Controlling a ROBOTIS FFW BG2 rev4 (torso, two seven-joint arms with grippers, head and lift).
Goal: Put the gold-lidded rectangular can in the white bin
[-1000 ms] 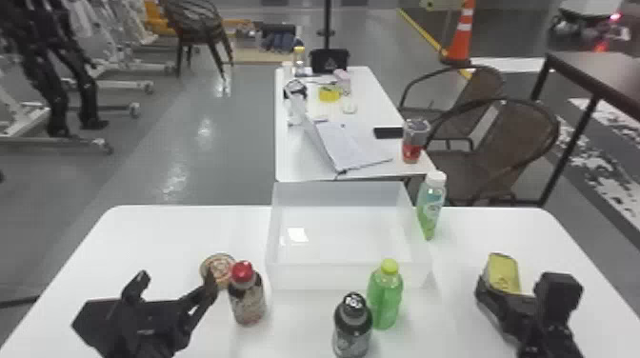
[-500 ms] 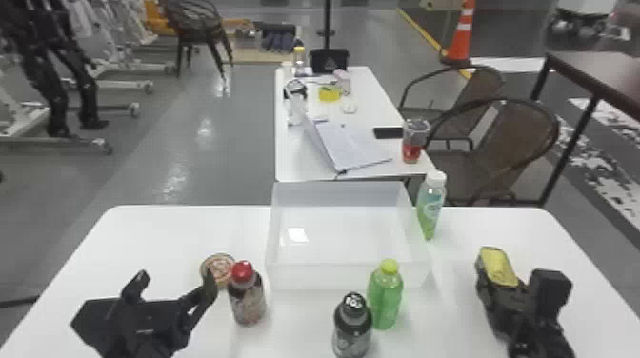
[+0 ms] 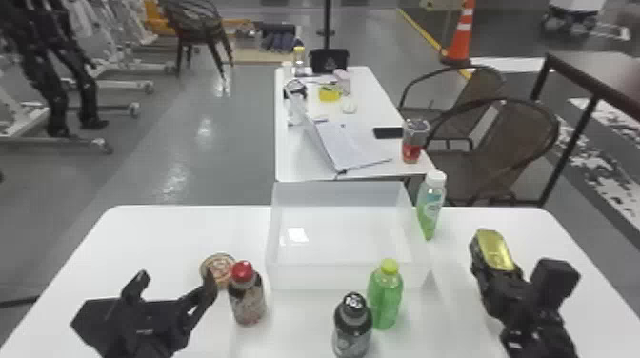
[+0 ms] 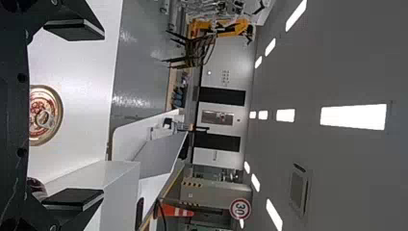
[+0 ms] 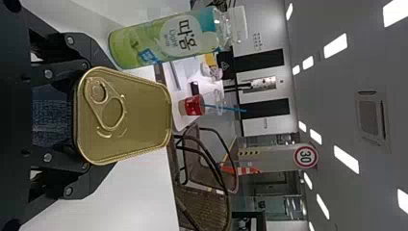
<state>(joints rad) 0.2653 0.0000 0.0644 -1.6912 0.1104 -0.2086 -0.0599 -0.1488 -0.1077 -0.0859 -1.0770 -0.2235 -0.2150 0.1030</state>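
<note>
At the right of the head view, my right gripper (image 3: 495, 272) is shut on the gold-lidded can (image 3: 494, 247), to the right of the white bin (image 3: 328, 277). In the right wrist view the gold lid with its pull ring (image 5: 132, 118) faces the camera, held between the fingers of the right gripper (image 5: 85, 118). My left gripper (image 3: 175, 282) stands open over the table's left part, parked beside the red-capped bottle (image 3: 247, 300). The left wrist view shows the left gripper (image 4: 73, 114) with nothing between its spread fingers.
A green-labelled bottle (image 3: 431, 207) stands at the bin's right side, between bin and can. Near the bin's front wall are a green bottle (image 3: 385, 297) and a dark bottle (image 3: 352, 328). A round can (image 3: 218, 269) lies behind the red-capped bottle.
The right gripper has carried the can farther from the robot and slightly left, turning a little on the way. My left arm has kept still, and the bin and bottles have not moved.
</note>
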